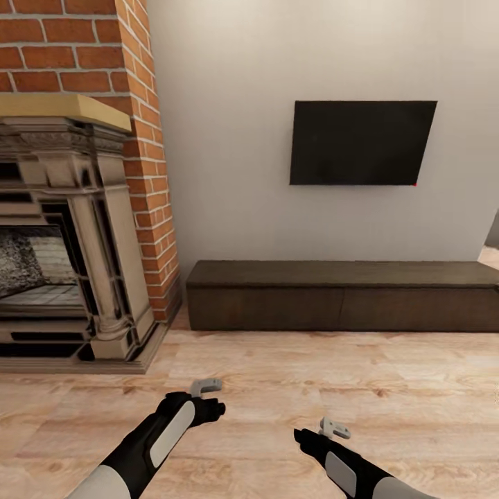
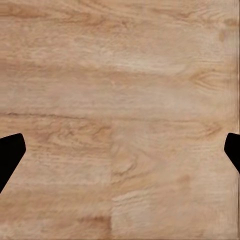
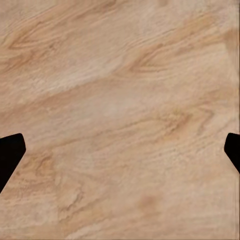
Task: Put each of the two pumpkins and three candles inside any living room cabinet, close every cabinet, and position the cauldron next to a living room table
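The robot faced the closed cabinet (image 1: 343,296) along the wall, both grippers' fingers (image 2: 10,155) wide and empty over the floor (image 1: 277,388). Judged: searching; next, find the pumpkins and candles.

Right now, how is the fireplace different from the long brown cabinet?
The fireplace is tall, pale carved stone; the cabinet is low, dark plain wood. The fireplace has an open front showing its inside; the cabinet's fronts are shut. The fireplace sits left against red brick; the cabinet sits right, under the TV. Both stand on the wooden floor.
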Available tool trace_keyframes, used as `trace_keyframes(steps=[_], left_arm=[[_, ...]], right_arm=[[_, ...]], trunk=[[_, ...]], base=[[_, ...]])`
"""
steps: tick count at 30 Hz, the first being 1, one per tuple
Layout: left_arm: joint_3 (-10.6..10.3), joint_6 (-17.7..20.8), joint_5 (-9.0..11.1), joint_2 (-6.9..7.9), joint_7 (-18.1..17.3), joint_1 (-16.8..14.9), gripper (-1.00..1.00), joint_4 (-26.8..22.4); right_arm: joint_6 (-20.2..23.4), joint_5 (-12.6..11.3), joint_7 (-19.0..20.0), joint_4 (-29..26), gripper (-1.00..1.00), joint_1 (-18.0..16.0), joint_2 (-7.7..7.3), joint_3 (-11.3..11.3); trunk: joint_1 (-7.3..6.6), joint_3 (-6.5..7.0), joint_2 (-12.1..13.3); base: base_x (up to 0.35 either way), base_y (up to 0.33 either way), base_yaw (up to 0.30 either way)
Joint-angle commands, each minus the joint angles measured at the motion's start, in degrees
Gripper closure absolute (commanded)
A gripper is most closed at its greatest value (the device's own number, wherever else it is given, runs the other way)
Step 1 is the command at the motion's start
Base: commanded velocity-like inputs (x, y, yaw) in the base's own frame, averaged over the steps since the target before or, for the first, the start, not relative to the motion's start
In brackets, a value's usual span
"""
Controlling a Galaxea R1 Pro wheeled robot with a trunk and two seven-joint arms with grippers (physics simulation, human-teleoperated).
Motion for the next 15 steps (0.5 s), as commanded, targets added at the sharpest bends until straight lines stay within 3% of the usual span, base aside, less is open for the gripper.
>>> trace_keyframes(steps=[1, 7, 12, 15], left_arm=[[-0.33, 0.11, 0.51, 0.06, 0.52, -0.03, -1.00, -0.10], [-0.67, 0.11, 0.54, 0.11, 0.47, -0.04, -1.00, -0.09], [-0.33, 0.15, 0.98, 0.22, 0.44, -0.04, -1.00, -0.08], [0.07, 0.16, 1.25, 0.53, 0.29, -0.04, -1.00, -0.08]], right_arm=[[-0.11, -0.48, -0.31, -0.06, -1.00, -0.06, -0.01, 0.46], [-0.17, -1.60, -0.40, -0.07, -1.00, -0.06, -0.06, 0.41], [-0.03, -7.51, 2.77, -0.14, -1.00, -0.02, -0.56, 0.41], [0.34, -10.43, 8.02, -0.16, -1.00, -0.03, -2.29, 0.41]], trunk=[[0.02, -0.08, -0.03], [0.02, -0.13, -0.03], [0.02, -0.13, -0.03], [0.02, -0.13, -0.03]], base=[[0.320, -0.139, -0.292], [0.320, -0.107, -0.291], [0.329, 0.027, -0.215], [0.332, 0.094, -0.053]])
